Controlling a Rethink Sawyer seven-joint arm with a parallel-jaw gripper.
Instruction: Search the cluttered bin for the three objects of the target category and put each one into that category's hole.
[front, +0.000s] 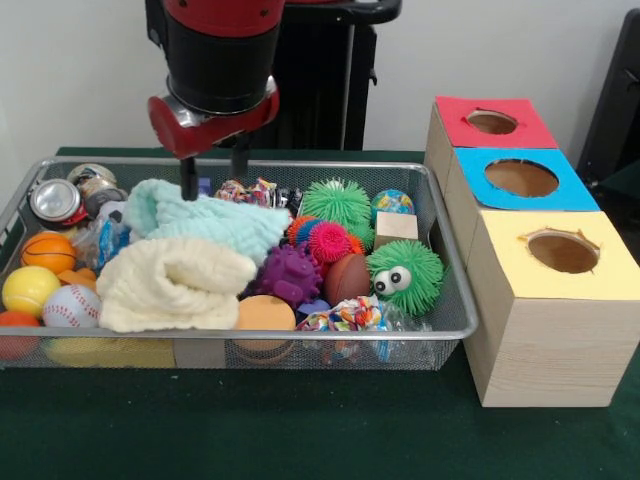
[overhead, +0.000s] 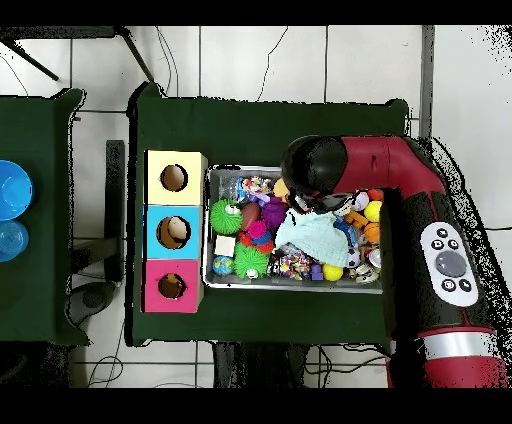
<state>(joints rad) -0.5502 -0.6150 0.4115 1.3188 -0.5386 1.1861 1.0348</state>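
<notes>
The wire bin (front: 452, 250) fills the frame's lower left, the three holed boxes (front: 545, 250) stand at right, and the gripper (front: 213, 170), fingers spread and empty at upper left over the mint cloth (front: 205, 220), should probably descend straight, pinching only one target; which category is unclear.

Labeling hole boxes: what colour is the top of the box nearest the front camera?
Yellow. The nearest box has a yellow top; clearest in the front view.
</notes>
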